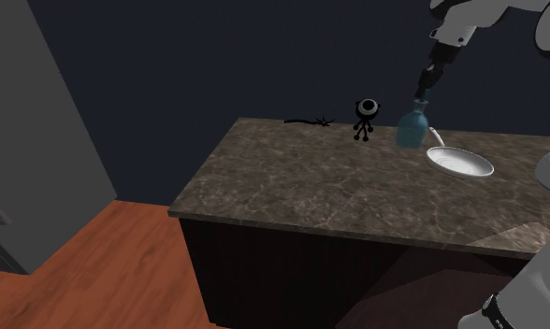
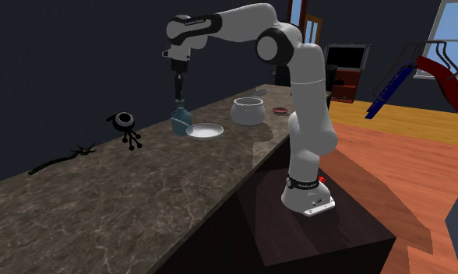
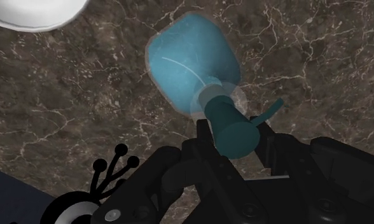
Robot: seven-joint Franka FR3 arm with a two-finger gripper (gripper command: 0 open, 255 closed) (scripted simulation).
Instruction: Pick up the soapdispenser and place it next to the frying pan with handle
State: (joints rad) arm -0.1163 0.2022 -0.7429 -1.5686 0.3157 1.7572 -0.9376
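**Item 1. Soap dispenser** (image 1: 411, 128). Translucent blue, with a bulbous body and a darker teal pump top. It stands roughly upright near the far side of the table (image 1: 339, 201), just beside the frying pan. I cannot tell whether its base rests on the marbled stone or hangs just clear of it.

**Item 2. Gripper** (image 3: 235, 141). All black, pointing down from above. It is closed on the dispenser's pump top, with one finger pressed to each side. I judge the top was chosen because it is the narrow part; the wide body below would not fit between the fingers.

**Item 3. Frying pan** (image 1: 462, 163). Pale, round and shallow, lying flat. Its thin handle runs toward the far edge, close by the dispenser.

**Item 4. Black figurine** (image 1: 364, 117). Round head with one pale eye, and stick limbs. It stands on the side of the dispenser away from the pan, near but apart.

**Item 5. Black twig-like piece** (image 1: 309, 121). Lies further along the far edge.

**Item 6. Pot** (image 2: 248, 110). Pale and open-topped, beyond the pan.

**Condition note.** The dispenser appears to be at its destination. What remains, by my reckoning, is to settle it and let go. A bottle held only by its top may tip against the pan handle on release.
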